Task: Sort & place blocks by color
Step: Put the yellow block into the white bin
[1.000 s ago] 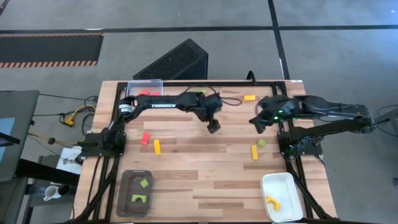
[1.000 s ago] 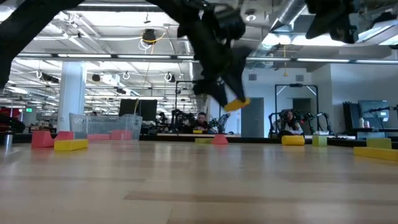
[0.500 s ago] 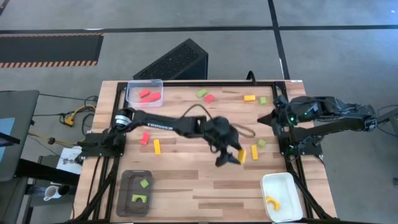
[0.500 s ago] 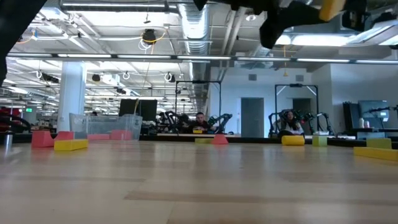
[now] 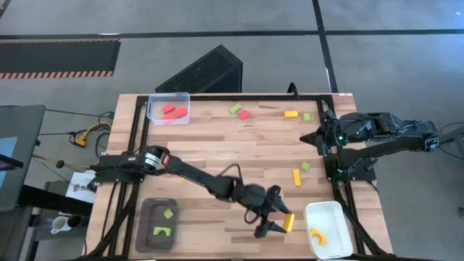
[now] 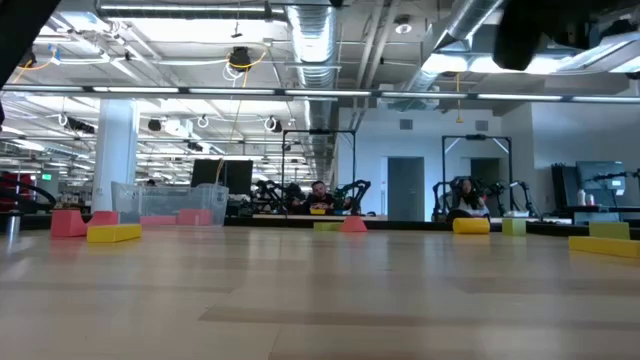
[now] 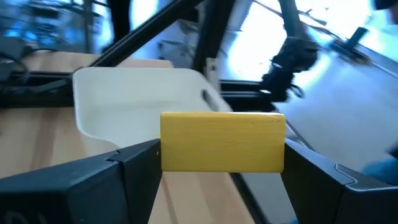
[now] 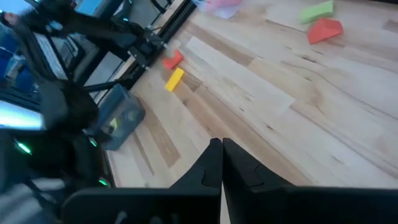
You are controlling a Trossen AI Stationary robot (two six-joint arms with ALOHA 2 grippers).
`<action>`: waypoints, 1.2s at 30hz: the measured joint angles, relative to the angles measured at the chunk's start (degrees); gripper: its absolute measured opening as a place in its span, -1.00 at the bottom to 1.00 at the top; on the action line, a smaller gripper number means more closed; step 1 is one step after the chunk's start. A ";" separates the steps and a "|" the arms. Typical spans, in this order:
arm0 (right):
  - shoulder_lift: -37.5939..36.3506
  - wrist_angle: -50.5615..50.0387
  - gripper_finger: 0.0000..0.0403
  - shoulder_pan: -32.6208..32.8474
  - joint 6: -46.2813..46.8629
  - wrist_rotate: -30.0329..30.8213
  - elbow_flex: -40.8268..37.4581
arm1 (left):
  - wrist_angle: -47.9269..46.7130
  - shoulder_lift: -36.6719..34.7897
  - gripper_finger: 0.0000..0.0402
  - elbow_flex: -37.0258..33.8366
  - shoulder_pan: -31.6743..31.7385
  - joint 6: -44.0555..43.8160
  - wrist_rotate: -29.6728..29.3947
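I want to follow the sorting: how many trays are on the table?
3. In the high view: a clear tray top left, a dark grey tray bottom left, a white tray bottom right. None seems hidden.

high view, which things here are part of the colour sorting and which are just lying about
Part of the job:
- yellow block held in the left gripper
- loose yellow block, green block, red block
- white tray, dark grey tray, clear tray

Just lying about:
- black perforated box
- mug
- right gripper, shut, waiting at the table's right edge
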 joint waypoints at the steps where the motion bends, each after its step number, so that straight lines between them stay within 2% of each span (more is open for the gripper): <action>1: 0.00 0.26 -0.89 0.00 0.33 0.00 0.00 | 2.24 1.67 0.26 0.45 -0.48 -0.27 -2.05; 4: 0.02 0.83 -0.89 0.05 0.38 -0.03 0.00 | 8.24 6.26 0.26 2.41 -1.20 -0.40 -5.62; 7: 0.00 0.73 -0.90 0.22 -0.57 -0.78 0.00 | 14.80 11.24 0.26 7.25 -1.14 -0.40 -7.09; 11: 0.02 0.74 -0.92 0.97 -0.95 -1.09 0.00 | 13.50 18.98 0.26 17.62 -0.30 -0.84 -8.84; 15: 0.00 0.34 -0.93 1.76 -1.17 -1.06 0.00 | 8.38 27.07 0.26 31.66 0.53 -0.80 -8.94; 16: 0.02 0.26 -0.93 1.88 -1.16 -1.07 0.00 | 9.60 28.21 0.26 32.34 0.70 -0.44 -9.07; 18: 0.02 0.17 -0.92 2.17 -1.15 -1.09 0.00 | 17.70 28.59 0.26 29.25 0.94 -0.49 -12.02; 21: 0.07 0.26 -0.90 2.62 -1.13 -1.09 0.00 | 16.36 29.87 0.26 29.21 1.57 -1.37 -14.46; 25: 0.07 0.24 -0.91 3.19 -1.14 -1.09 0.00 | 13.96 29.91 0.26 29.72 2.60 0.84 -12.72; 33: 1.33 0.28 -0.91 3.13 -1.15 -1.04 0.00 | 16.75 29.80 0.26 29.73 3.81 3.70 0.14; 36: 2.20 0.30 -0.90 3.13 -1.15 -1.02 0.00 | 16.36 29.80 0.26 29.73 3.81 4.57 3.05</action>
